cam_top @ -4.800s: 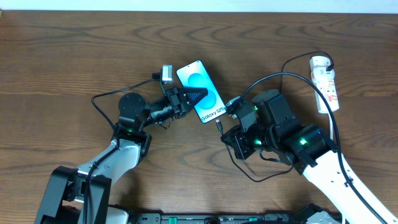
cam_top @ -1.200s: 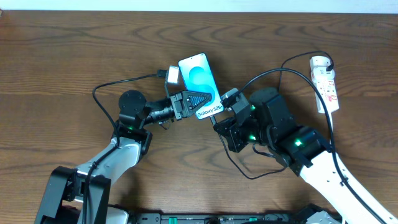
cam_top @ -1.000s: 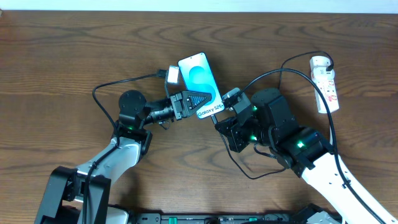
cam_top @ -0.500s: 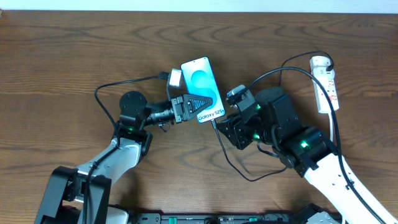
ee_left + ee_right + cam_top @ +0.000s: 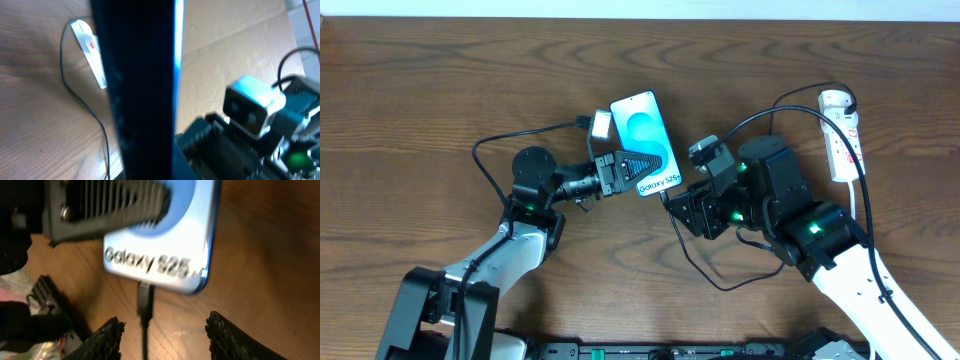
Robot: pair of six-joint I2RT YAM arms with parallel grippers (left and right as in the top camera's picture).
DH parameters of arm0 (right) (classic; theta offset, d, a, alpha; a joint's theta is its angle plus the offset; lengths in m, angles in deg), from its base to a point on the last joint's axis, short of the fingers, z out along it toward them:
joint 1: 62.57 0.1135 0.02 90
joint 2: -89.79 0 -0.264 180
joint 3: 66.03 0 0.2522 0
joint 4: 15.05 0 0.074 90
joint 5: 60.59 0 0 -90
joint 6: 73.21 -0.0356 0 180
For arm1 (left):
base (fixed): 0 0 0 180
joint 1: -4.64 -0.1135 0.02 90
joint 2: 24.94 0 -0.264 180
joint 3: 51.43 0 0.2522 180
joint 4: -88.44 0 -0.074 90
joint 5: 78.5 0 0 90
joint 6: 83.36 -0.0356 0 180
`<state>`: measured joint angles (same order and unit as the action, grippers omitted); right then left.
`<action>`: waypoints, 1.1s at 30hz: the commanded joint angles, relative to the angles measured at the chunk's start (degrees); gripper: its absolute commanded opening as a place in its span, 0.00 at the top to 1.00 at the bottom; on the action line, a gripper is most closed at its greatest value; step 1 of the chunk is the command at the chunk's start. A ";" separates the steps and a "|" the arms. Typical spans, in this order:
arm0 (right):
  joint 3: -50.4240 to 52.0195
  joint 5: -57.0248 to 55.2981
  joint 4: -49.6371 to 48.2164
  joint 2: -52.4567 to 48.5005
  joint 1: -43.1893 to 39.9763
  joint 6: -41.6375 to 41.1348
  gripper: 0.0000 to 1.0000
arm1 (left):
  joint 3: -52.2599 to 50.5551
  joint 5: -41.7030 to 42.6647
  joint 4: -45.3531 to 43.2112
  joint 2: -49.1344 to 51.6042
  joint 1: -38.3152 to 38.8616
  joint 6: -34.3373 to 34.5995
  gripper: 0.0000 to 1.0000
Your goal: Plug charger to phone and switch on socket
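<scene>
The right end effector is spread wide, its two dark fingertips seen at the lower left and lower right of the right wrist view, with nothing gripped between them. The small tip of the charger stands between those fingertips, touching neither, and is met with the lower edge of the phone; how deeply it is seated cannot be told. The left end effector is closed on the phone near the centre of the overhead view, one ribbed finger laid across the screen. Whether the phone rests flat on the surface cannot be told.

The plugging step is judged to be done or nearly done; the socket, at the upper right of the overhead view and well apart from both arms, is not yet switched.

Several faults could arise from here. The thin black cable is looped close under the right arm, so the tip could be dragged out of the phone if the loop is caught while that arm is carried toward the socket. A shallow seating could be undone by a small tug. The socket is not held, so it could be pushed along the surface instead of its switch being pressed.
</scene>
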<state>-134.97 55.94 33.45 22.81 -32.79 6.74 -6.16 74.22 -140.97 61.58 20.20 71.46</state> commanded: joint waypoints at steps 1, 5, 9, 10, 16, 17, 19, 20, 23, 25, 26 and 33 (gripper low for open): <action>-1.49 1.09 0.85 0.87 0.81 0.07 0.50 | 0.33 -4.24 -0.74 -0.44 0.17 1.90 0.93; -1.46 -4.83 1.97 0.85 2.58 0.04 0.58 | 0.33 -5.42 -0.76 -0.44 0.17 2.86 0.93; -1.46 -6.08 1.09 0.76 4.13 0.04 0.76 | 0.33 -5.38 -0.76 -0.44 0.17 4.57 0.93; -1.46 -6.08 0.70 0.70 4.39 0.04 0.79 | 0.33 -5.35 -0.76 -0.44 0.17 4.74 0.93; -1.40 -6.54 -0.70 -0.39 5.18 0.00 0.89 | 0.33 -5.35 -0.76 -0.44 0.98 4.72 0.93; -1.40 -6.69 -0.72 -0.68 5.18 0.02 0.90 | 0.33 -5.35 -0.76 -0.44 1.27 4.72 0.92; -1.40 -6.71 -0.90 -1.31 5.20 0.02 0.95 | 0.33 -5.38 -0.76 -0.44 1.79 4.72 0.93; -1.40 -6.71 -1.09 -1.62 5.20 0.00 0.99 | 0.33 -5.38 -0.76 -0.44 2.03 4.70 0.93; -1.40 -6.82 -2.36 -2.05 5.18 0.04 0.99 | 0.33 -5.35 -0.76 -0.44 2.56 4.68 0.93; -1.40 -6.97 -3.82 -1.97 5.09 0.07 0.99 | 0.33 -5.35 -0.79 -0.44 2.56 4.22 0.93; -1.42 -6.95 -4.74 -1.86 4.98 0.04 0.99 | 0.33 -5.35 -0.79 -0.44 2.54 4.22 0.93; -2.56 -8.35 -5.11 0.52 4.72 0.04 0.99 | 0.33 -4.70 -0.81 -0.44 3.23 3.13 0.93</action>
<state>-135.04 49.05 29.78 21.39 -28.11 6.57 -6.19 65.98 -141.13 61.58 21.73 75.85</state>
